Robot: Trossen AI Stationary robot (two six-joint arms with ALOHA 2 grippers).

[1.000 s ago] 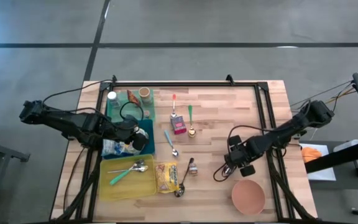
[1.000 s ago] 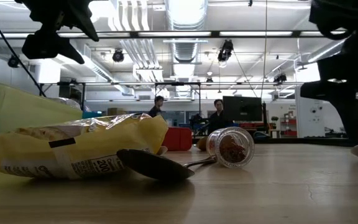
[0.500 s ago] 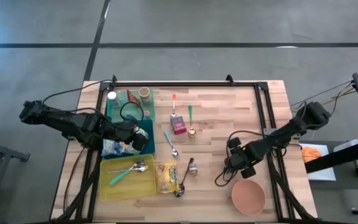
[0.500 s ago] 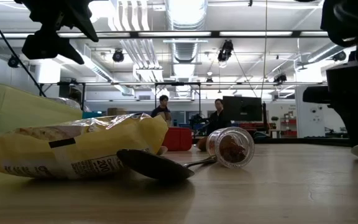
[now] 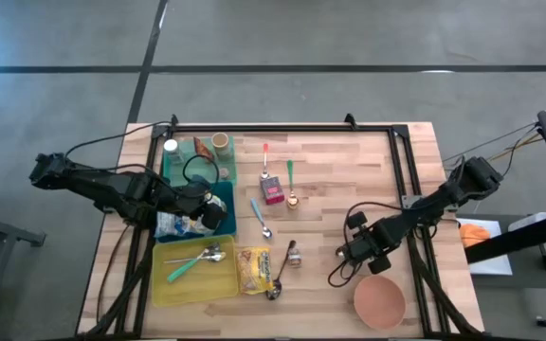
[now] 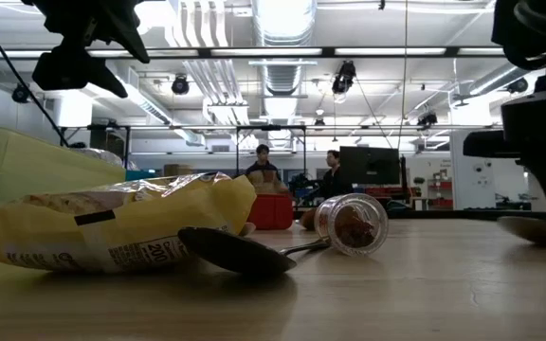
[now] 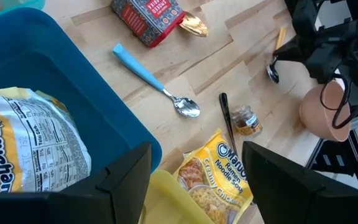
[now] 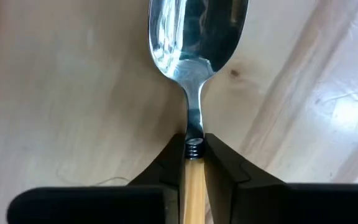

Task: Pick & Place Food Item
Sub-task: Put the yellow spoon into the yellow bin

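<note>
High view: the right end effector (image 5: 346, 254), clamped on a spoon (image 8: 194, 37), stood right of the worktop's (image 5: 330, 189) middle, just behind the pink bowl; the left end effector (image 5: 218, 210) gaped over the blue bin (image 5: 186, 167).

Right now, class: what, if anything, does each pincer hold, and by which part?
The right pincer grips a spoon by its wooden handle, just behind the metal neck. The left pincer holds nothing, open above the blue bin.
</note>
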